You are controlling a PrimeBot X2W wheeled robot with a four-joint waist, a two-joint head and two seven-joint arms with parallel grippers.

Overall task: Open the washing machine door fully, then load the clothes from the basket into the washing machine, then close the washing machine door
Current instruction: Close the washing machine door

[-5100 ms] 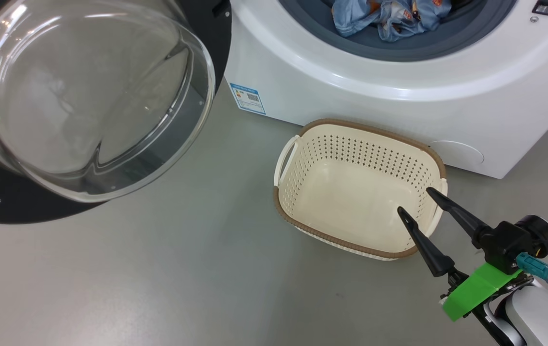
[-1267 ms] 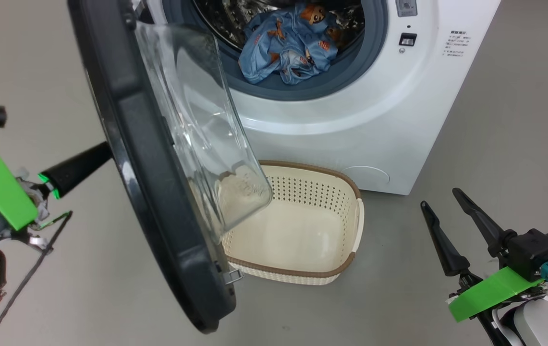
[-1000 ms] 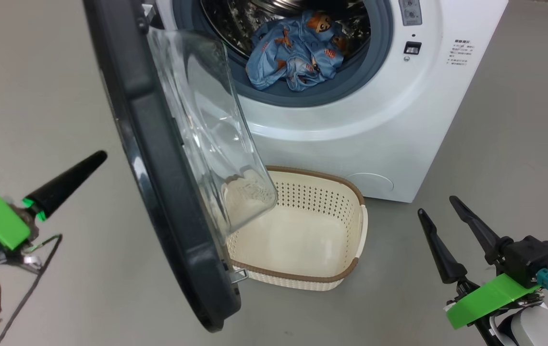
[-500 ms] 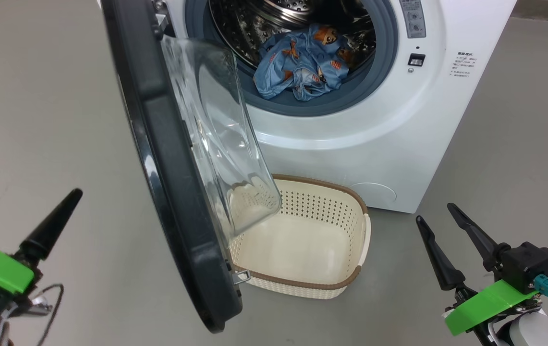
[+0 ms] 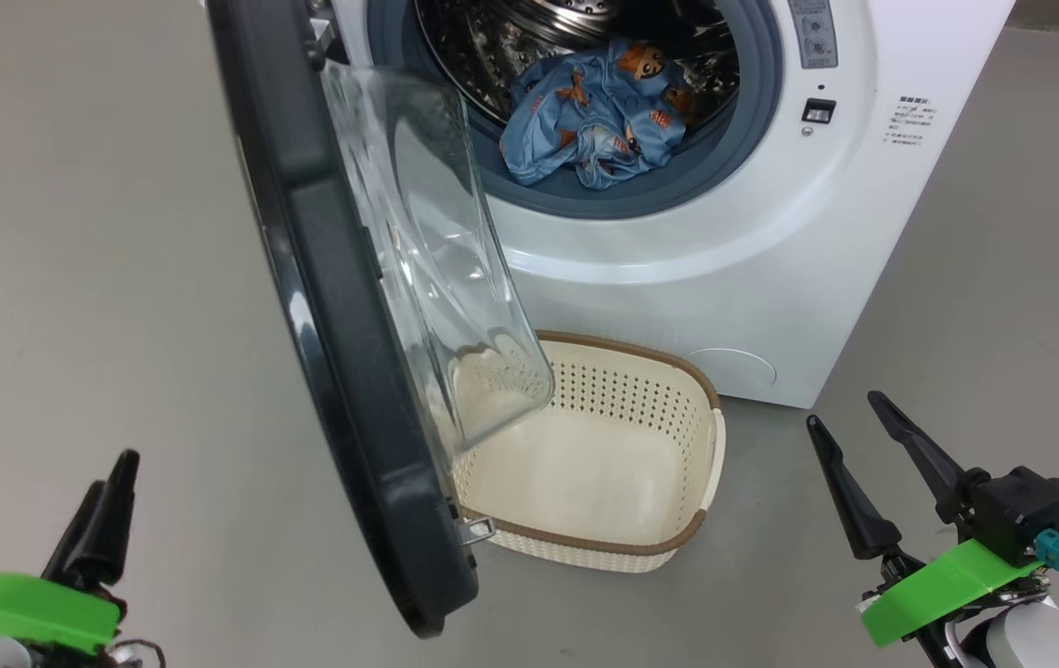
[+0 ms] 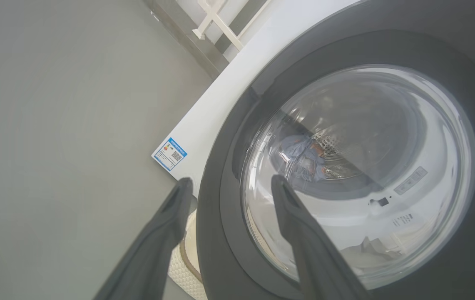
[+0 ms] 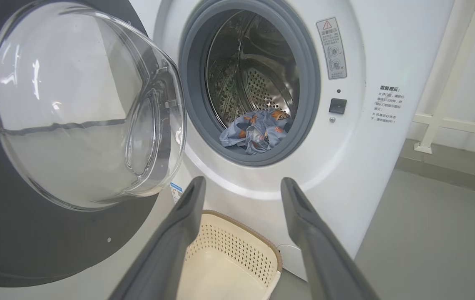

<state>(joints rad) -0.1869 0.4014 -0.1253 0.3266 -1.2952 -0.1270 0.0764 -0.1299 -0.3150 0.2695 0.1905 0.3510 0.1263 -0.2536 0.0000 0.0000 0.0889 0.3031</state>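
Roughly edge-on, washing machine door (image 5: 334, 306) between left tool (image 5: 114, 468) and right tool (image 5: 843, 410), both spread, empty

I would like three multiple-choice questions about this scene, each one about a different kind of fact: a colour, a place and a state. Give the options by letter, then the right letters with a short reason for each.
1. What colour is the rim of the basket?
A. brown
B. blue
C. green

2. Where are the clothes?
A. in the basket
B. on top of the washing machine
C. inside the washing machine

3. In what state is the washing machine door?
A. latched shut
B. open, standing out from the machine
C. removed from the machine

Answers:
1 A: a brown band runs around the top of the cream walls.
2 C: the blue bear-print bundle lies behind the grey gasket, and the basket is empty.
3 B: the head view shows the door nearly edge-on, with the round opening uncovered.
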